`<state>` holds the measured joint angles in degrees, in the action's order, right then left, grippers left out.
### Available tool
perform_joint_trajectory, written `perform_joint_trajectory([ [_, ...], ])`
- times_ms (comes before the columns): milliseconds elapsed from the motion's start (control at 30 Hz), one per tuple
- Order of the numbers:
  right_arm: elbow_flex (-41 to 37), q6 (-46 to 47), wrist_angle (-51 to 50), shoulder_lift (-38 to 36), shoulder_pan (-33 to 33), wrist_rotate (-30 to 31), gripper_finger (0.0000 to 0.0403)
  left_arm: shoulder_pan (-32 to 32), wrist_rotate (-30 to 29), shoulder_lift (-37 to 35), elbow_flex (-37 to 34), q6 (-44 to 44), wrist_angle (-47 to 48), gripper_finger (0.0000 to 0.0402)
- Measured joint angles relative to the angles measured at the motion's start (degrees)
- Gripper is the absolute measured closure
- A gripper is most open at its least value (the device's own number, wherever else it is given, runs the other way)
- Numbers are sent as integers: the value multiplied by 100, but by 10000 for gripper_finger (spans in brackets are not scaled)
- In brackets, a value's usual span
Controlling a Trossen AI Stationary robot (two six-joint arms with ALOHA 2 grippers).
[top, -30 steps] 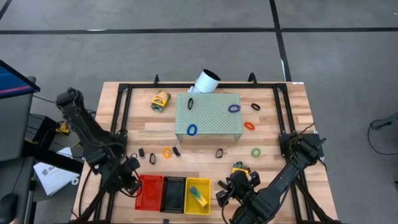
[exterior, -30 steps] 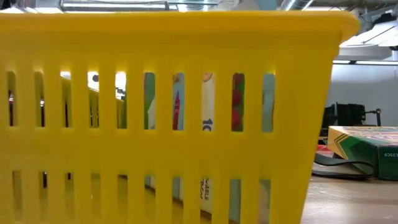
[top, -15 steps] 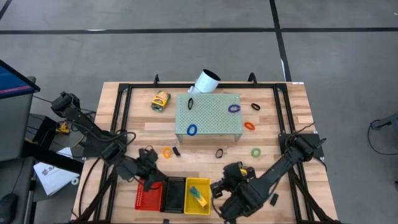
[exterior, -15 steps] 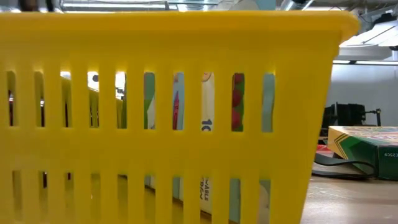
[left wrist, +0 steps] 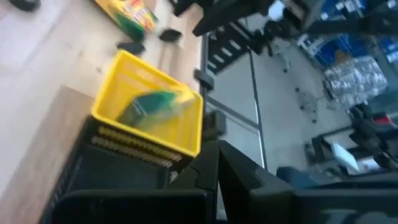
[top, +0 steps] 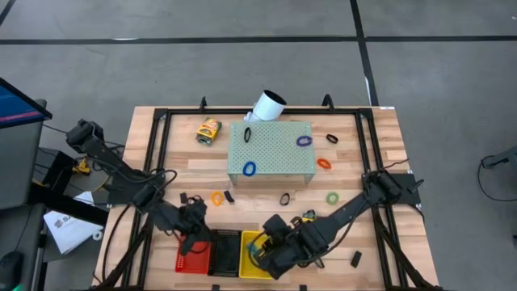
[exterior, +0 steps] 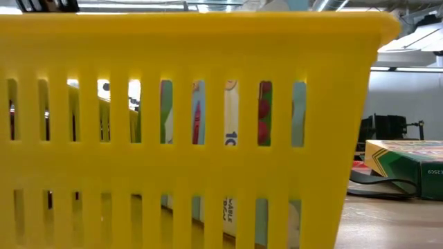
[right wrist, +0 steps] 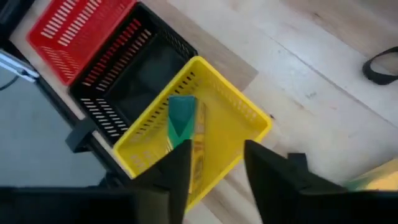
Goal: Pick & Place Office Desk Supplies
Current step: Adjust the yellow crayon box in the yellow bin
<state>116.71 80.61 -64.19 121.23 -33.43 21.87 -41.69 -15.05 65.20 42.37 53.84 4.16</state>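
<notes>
Three slotted baskets are sitting together, red (right wrist: 81, 31), black (right wrist: 143, 74) and yellow (right wrist: 217, 124); a green-and-yellow crayon box (right wrist: 183, 124) is lying inside the yellow one; the perforated block (top: 271, 150) is showing pale green.

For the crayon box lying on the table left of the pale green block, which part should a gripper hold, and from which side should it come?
My judgement: come straight down from above on the crayon box. It lies flat and tilted on the table, with free wood around it. Turn the fingers to close across its narrow width at the middle; the perforated block stands apart from it, so it should not hinder.
</notes>
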Motion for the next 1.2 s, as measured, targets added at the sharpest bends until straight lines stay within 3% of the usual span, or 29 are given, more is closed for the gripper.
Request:
perform_joint_trajectory([
  [133,18,-190,959,144,145,-530,183,-425,-35,-234,0,-188,142,401],
  [233,-5,14,1065,394,289,-1075,164,-751,-292,-423,0,-254,240,401],
  [333,6,193,965,663,380,-1411,165,-1091,-607,-672,0,-259,400,401],
  [633,66,380,1119,942,478,-1632,194,-1886,-1268,-1123,-2,-263,818,401],
  [933,68,316,1111,942,507,-1748,211,-1967,-1302,-1153,-4,-407,991,401],
  [1100,68,256,1065,845,507,-1152,212,-1854,-1352,-1121,-2,-531,990,401],
  [1200,76,252,1100,782,511,-1214,212,-1751,-1359,-1124,-2,-547,984,401],
])
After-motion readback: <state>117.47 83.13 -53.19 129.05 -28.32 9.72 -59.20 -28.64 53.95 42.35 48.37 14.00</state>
